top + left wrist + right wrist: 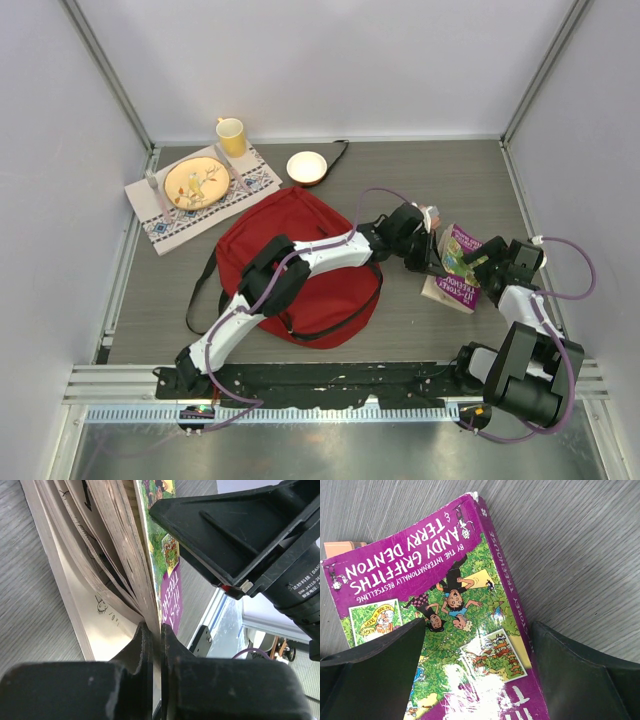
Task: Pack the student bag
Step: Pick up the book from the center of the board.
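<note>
surface (440, 180): grey wood-grain top, boxed in by plain white walls (330, 60) at the back and both sides, with a metal rail along the near edge.

student bag (300, 215): dark-red fabric, lying flat near the middle of the surface, rounded outline, black strap looping out at its left side, black zipper line along its near edge; the left arm reaches across it.

book (458, 265): purple paperback with a green cartoon cover, just right of the student bag, front cover lifted and pages fanned.

left hand (435, 262): right of the student bag, fingers (145, 645) drawn narrow, pinching the edge of the book's cover.

right hand (480, 680): beyond the book from the student bag, spread wide, one finger over the book's front cover, the other beside its spine, not gripping it.

placemat (165, 228): behind and left of the student bag, carrying a yellow plate (196, 182).

mug (232, 136): yellow, behind the student bag, at the placemat's far corner.

bowl (306, 166): small, white inside, just behind the student bag.
</note>
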You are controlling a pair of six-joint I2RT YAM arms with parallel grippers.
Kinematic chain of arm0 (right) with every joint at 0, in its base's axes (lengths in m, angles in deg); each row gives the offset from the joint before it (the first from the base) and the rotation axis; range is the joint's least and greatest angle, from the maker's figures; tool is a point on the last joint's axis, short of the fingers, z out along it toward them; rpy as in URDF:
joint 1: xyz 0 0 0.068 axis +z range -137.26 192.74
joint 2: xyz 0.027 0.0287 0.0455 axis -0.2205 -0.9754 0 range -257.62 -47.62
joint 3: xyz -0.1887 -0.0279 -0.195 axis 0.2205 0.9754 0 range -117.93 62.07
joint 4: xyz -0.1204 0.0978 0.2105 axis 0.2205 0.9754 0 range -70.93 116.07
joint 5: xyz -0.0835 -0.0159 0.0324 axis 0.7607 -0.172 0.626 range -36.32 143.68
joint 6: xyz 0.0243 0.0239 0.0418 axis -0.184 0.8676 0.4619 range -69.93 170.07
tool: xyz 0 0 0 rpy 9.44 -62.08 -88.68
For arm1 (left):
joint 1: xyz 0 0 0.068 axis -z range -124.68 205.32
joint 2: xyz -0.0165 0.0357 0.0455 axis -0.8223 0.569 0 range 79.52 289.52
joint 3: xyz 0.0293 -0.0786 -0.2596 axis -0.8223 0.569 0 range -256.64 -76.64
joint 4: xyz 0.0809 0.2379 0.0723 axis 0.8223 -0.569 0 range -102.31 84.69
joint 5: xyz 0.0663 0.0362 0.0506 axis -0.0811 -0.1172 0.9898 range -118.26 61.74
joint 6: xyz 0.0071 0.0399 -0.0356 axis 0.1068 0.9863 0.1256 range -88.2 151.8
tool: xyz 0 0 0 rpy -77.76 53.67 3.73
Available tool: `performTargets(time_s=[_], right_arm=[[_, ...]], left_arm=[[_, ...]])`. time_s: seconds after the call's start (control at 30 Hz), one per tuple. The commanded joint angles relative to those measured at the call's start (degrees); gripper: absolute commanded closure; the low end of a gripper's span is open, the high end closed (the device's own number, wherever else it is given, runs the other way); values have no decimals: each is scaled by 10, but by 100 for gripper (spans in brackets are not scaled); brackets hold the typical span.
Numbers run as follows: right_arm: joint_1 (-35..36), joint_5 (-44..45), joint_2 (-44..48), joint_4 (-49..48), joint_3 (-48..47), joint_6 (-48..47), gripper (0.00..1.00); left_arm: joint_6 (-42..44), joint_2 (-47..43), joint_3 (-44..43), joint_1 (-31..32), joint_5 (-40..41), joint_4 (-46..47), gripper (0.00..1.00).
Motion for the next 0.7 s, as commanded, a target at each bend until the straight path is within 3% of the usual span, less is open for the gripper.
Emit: performTargets(time_s=[0.0,0.3,0.67], right_arm=[[6,-55,-11,34,14,4,9],[6,-78,50,126,-66,18,9],[5,-68,126,265,-196,35,8]], left_arm=[[-6,12,-24,12,-23,30,100],[96,-76,-15,4,46,-80,100],[145,-232,44,-19,70,-80,100]])
